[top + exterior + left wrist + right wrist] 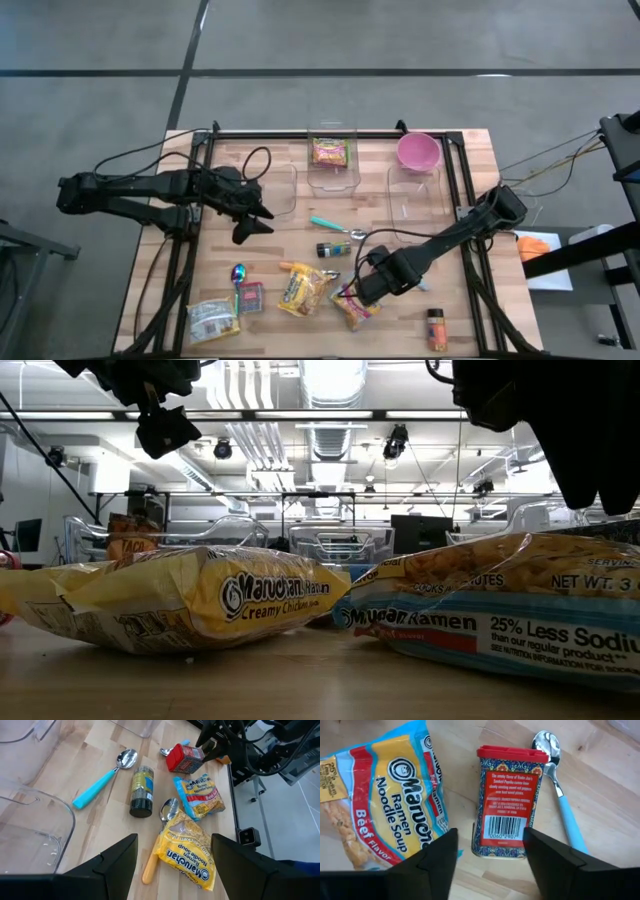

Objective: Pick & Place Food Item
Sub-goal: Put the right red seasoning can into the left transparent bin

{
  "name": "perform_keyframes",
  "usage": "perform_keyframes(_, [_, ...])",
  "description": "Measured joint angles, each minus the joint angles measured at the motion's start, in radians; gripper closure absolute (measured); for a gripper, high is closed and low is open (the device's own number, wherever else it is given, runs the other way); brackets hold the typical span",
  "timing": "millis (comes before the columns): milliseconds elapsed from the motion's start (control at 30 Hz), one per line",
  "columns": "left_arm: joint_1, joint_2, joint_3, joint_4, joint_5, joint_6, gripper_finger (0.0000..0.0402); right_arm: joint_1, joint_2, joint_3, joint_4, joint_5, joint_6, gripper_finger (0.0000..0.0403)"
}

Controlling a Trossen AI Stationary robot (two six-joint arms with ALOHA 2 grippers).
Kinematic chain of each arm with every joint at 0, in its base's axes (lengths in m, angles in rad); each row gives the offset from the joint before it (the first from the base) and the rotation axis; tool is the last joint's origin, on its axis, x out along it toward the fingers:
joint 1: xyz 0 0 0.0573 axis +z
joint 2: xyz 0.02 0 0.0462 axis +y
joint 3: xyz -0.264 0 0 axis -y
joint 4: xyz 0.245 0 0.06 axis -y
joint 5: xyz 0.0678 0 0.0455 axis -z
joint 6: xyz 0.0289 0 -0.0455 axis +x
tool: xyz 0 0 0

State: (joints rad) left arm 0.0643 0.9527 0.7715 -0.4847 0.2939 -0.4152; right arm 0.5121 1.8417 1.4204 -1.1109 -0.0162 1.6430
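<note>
Spice tin (507,802), red-lidded, lies flat on the table (470,150) at about 5 o'clock from its centre. It sits just beside a Maruchan beef ramen packet (385,800) and a teal-handled spoon (555,780). The right gripper (490,847) hangs directly over the tin's base end, fingers spread and empty. The tin's long axis runs straight ahead at 12 o'clock, so the jaws straddle its narrow width. The left gripper (250,225) waits open and empty at 9 o'clock, much farther off.
</note>
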Motion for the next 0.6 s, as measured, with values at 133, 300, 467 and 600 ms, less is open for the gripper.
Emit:
perform_keyframes(133, [0.000,0.000,0.000,0.000,0.006,0.000,0.0144,-0.002,-0.004,0.000,-0.045,-0.011,0.043,0.0117])
perform_keyframes(300, [0.000,0.000,0.000,0.000,0.007,0.000,0.0144,-0.003,-0.004,0.001,-0.035,-0.015,0.030,0.0049])
perform_keyframes(467, [0.000,0.000,0.000,0.000,0.007,0.000,0.0144,-0.003,-0.005,0.004,0.013,-0.003,-0.049,0.0015])
perform_keyframes(600, [0.000,0.000,0.000,0.000,0.007,0.001,0.0144,-0.002,-0.005,0.005,0.047,0.056,-0.059,0.0012])
